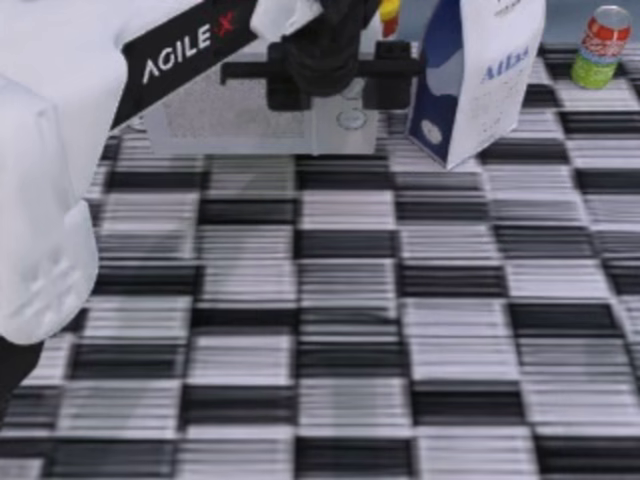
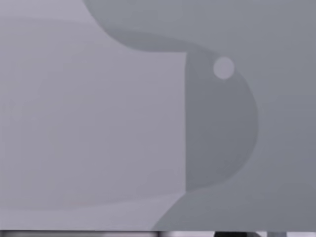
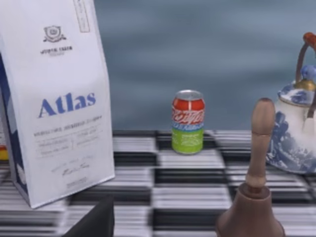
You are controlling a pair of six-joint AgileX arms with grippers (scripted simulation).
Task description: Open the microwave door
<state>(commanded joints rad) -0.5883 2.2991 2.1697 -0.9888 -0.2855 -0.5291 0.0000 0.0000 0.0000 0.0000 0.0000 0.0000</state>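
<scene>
On the near part of the checkered tabletop [image 1: 350,330] nothing stands in the top view; all the work is at the far edge. There my left arm reaches in from the top view's left, and its left end effector [image 1: 335,95] hangs right over the microwave [image 1: 240,125], which sits at the far left-centre, just left of the blue-and-white paper bag [image 1: 480,75]. The microwave door [image 1: 235,120] with its speckled window looks flush against the oven, so I judge it not yet opened. One silver knob [image 1: 351,119] shows just beside the black fingers. I read the fingers as spread apart, one on each side of the wrist, gripping nothing; whether they touch the oven I cannot tell. The left wrist view fills with plain grey panel [image 2: 98,123] and a small pale round spot, so the camera is very close to the front. My worry: if the fingers sit on the knob panel rather than the door's edge, a pull would slip off or drag the whole oven, and it could nudge the bag beside it. Farther right stands a soda can [image 1: 600,47]. My right end effector is not clearly in view; its wrist camera shows a wooden bell [image 3: 252,197] and a teapot [image 3: 296,133].
</scene>
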